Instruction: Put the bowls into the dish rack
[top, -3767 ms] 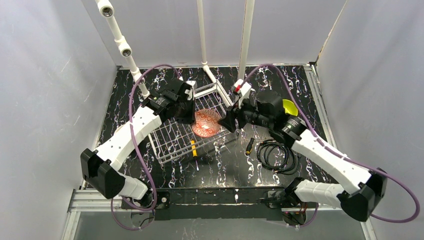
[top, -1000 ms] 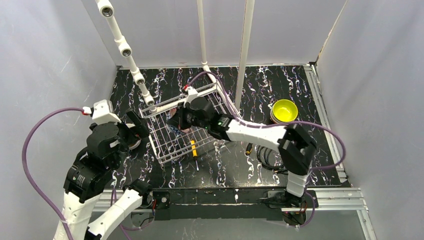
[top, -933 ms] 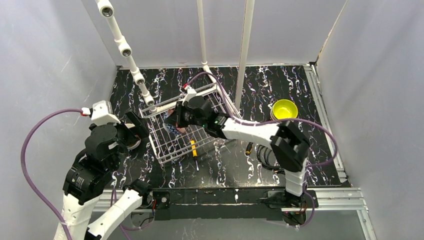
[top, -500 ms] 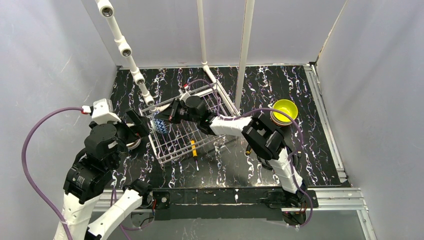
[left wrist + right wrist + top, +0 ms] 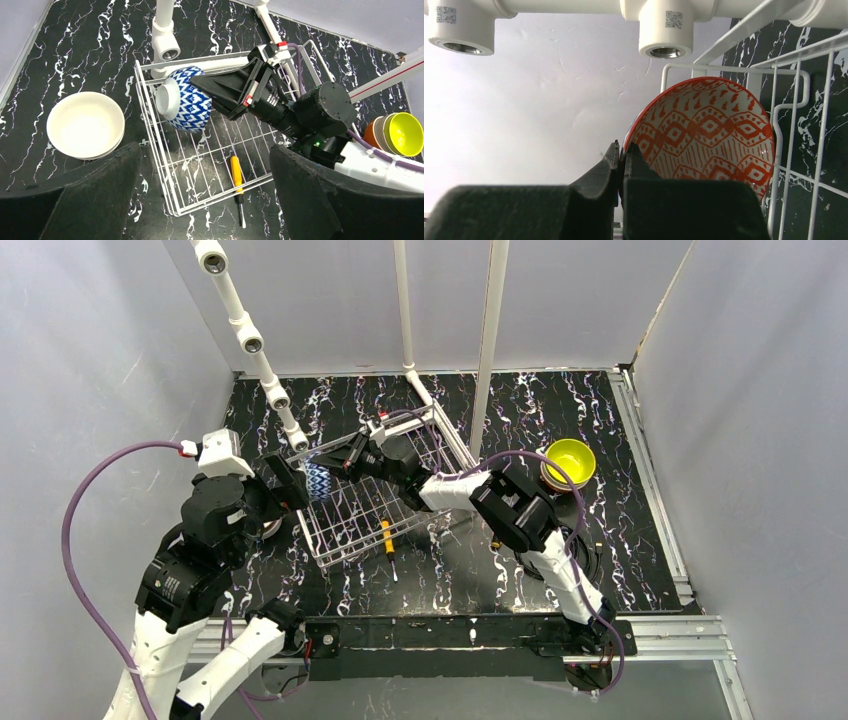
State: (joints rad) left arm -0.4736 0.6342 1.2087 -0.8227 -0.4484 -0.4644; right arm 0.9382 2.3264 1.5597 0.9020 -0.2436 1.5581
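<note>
right gripper [image 5: 200, 85]: pinching rim of one blue-white bowl [image 5: 187, 107], inside dish rack [image 5: 150, 145]
left gripper [image 5: 285, 485]: spread, empty
white bowl [image 5: 85, 125]: one, left of dish rack
yellow-green bowl [image 5: 405, 132]: one, right of dish rack

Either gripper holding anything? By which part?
The right gripper pinches the blue-white patterned bowl by its rim. The left gripper is open, holding nothing.

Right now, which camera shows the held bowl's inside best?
Right wrist view: the bowl faces the lens with its red patterned inside. Left wrist view shows only its blue-white outside; top view, a small blue patch.
</note>
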